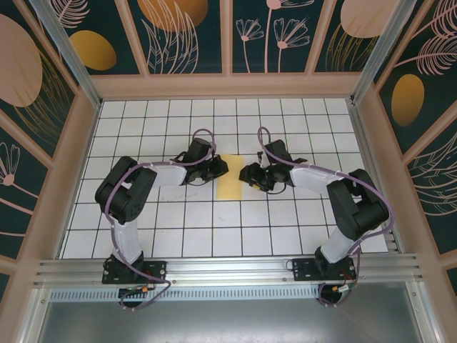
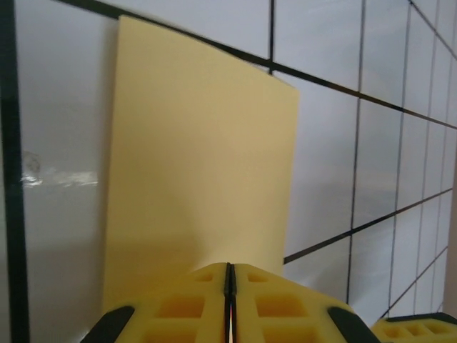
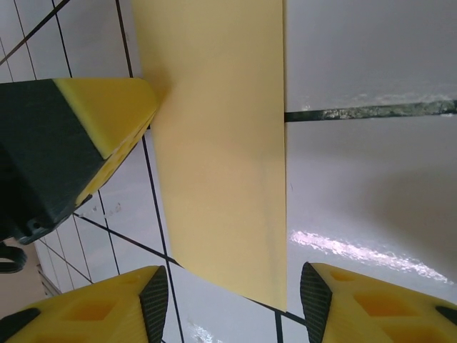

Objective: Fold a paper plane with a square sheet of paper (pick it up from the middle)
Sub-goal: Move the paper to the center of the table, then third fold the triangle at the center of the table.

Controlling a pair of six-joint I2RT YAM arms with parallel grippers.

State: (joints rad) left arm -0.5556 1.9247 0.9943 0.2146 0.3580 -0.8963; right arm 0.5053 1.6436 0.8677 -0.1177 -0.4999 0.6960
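A white gridded tabletop (image 1: 143,214) is being enclosed by walls painted with plants. At its middle, the square sheet of paper (image 1: 230,182) is being shown flat as a narrow strip running 12 to 6 o'clock. The left tool (image 1: 222,168) is being held with its fingers together, tips set against the strip's 9 o'clock edge. The right tool (image 1: 245,172) is being held at 3 o'clock. From the right wrist, its fingers are being shown apart (image 3: 234,275) with the strip lying between them. The closed seam (image 2: 229,293) is being shown from the left wrist.
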